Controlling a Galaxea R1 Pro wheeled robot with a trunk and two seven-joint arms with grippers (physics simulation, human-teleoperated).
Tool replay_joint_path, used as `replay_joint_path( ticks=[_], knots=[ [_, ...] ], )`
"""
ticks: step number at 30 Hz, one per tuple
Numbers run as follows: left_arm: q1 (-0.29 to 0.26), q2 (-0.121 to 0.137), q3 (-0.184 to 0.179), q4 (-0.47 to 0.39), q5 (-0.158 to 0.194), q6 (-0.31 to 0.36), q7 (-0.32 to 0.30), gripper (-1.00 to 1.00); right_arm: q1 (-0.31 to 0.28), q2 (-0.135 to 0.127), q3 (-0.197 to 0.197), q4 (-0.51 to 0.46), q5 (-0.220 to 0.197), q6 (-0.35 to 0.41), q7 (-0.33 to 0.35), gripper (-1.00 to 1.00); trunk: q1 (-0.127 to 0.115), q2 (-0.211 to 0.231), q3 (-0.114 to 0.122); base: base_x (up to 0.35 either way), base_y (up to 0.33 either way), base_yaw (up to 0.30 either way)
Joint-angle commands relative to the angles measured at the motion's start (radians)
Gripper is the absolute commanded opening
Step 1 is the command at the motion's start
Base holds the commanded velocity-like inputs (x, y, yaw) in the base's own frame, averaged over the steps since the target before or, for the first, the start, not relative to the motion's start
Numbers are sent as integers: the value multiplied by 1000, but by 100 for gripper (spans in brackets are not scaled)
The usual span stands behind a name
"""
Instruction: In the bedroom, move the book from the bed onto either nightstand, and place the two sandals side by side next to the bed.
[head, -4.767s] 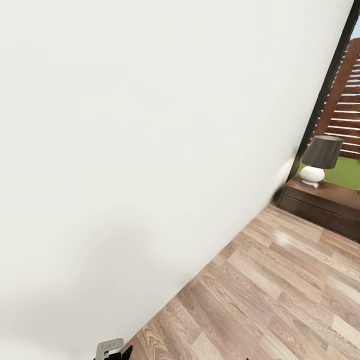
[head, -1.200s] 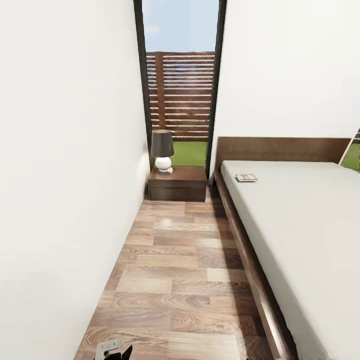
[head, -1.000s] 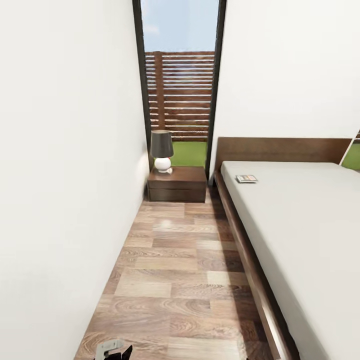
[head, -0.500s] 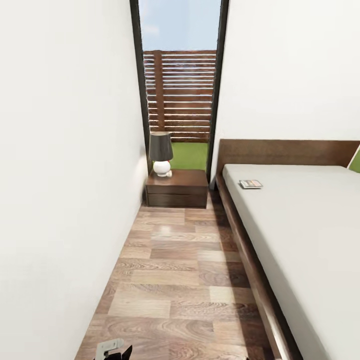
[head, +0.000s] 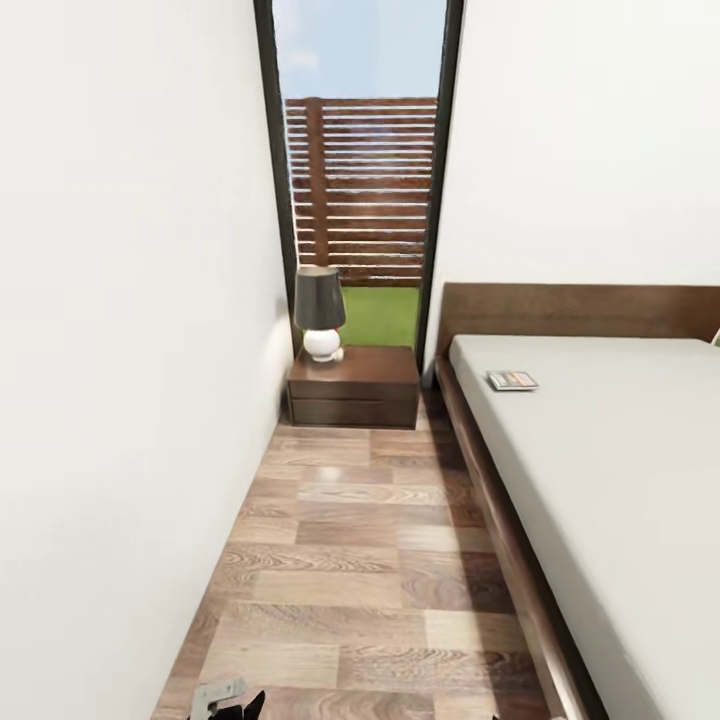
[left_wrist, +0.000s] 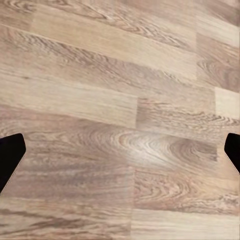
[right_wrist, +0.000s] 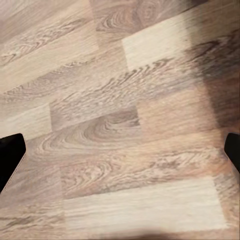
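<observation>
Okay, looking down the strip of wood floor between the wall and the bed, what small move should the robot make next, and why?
Probably roll straight ahead along the light brown wood-plank floor. The small thin paperback book lies on the off-white mattress of the low bed near the headboard, well ahead, beside the dark reddish-brown nightstand. Both grippers hang over bare floor, fingers spread wide and holding nothing.

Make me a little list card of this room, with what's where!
room: narrow strip of wood floor between a white wall and the bed
book: lying flat on the mattress, near the headboard
nightstand: at the far end, beside the bed's head
lamp: standing on the nightstand
window: behind the nightstand, fence and grass outside
left end effector: open, over bare floor
right end effector: open, over bare floor
</observation>
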Motion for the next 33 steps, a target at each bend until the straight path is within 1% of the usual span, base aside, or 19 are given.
replay_joint_path(
  ticks=[1,33],
  knots=[
    [-1,0,8,1,4,0,-9,100,-1,-1,7,1,-9,-4,3,100,0,0,-1,331,0,0],
    [-1,0,8,1,4,0,-9,100,-1,0,7,1,-9,-5,-3,100,0,0,-1,331,0,0]
  ],
)
